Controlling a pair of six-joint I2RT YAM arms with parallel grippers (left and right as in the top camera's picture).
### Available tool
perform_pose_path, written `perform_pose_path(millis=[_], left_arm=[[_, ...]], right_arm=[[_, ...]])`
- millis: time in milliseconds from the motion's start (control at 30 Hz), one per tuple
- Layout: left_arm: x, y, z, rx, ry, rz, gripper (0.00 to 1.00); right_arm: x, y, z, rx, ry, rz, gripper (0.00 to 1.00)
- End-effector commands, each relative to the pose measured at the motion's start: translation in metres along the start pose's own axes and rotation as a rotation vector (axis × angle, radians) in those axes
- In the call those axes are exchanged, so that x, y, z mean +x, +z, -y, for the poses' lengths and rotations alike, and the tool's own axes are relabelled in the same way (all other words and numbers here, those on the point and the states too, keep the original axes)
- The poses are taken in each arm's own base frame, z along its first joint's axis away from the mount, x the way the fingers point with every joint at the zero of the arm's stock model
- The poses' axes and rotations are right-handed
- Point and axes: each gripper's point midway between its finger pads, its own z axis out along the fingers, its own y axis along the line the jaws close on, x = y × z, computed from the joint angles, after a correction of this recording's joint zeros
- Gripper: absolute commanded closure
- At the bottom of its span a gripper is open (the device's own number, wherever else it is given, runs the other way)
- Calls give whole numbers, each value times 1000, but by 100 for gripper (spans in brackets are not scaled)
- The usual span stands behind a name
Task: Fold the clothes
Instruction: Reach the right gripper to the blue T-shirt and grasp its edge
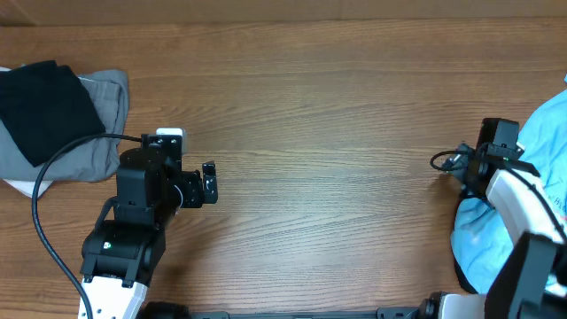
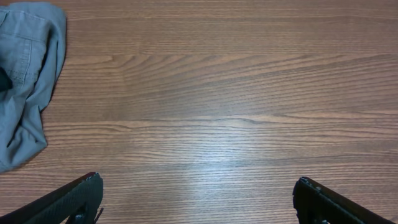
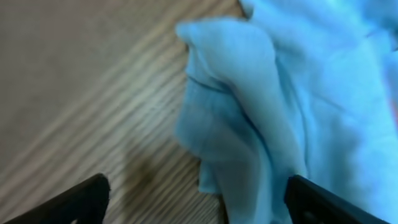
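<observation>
Since the blue T-shirt [image 1: 476,241] sits crumpled at 3 o'clock on the table [image 1: 337,106], the right gripper [image 3: 198,200] hovers with jaws spread over a fold, likely lining up a grab, while the left gripper [image 2: 198,200] idles unclenched near the 9 o'clock grey-black pile [image 1: 55,124].

A stack of garments [image 1: 62,124] lies at the left edge of the table [image 1: 337,89], toward the far corner. One folded garment [image 1: 40,106] is on top, a second [image 1: 102,106] under it reaches out to the right, and a third [image 1: 18,186] shows at the near side. The T-shirt [image 1: 545,142] lies bunched at the right edge. The left gripper [image 1: 210,183] hangs right of the stack and nearer, apart from it. The right gripper [image 3: 196,193] is at the T-shirt's left border, with a fold between its fingers.
</observation>
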Motion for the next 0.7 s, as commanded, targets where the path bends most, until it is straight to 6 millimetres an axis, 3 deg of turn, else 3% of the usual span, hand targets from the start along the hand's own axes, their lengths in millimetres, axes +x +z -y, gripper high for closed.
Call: perform_pose_path(millis=[0,167,267,333,433,500,667], left_arm=[[-11,-6,5,23,-43,30,0],[-12,-6,5,23,-47,30,0],[-11,-6,5,23,-47,30,0],[-11,-6,5,22,-47,28,0],[-11,-6,5,22,-46,28,0],[-11,-6,5,22,-47,28,0],[-11,-6,5,21,-46,28,0]], right_arm=[[1,12,-3,-8,24,-28,13],[2,23,0,6,31,-40,21],[-1,23,2,18,33,-24,33],[-1,23,3,21,32,-24,49],[0,23,3,23,31,-27,83],[0,23,3,23,32,-27,96],[-10,14,0,13,34,-18,96]])
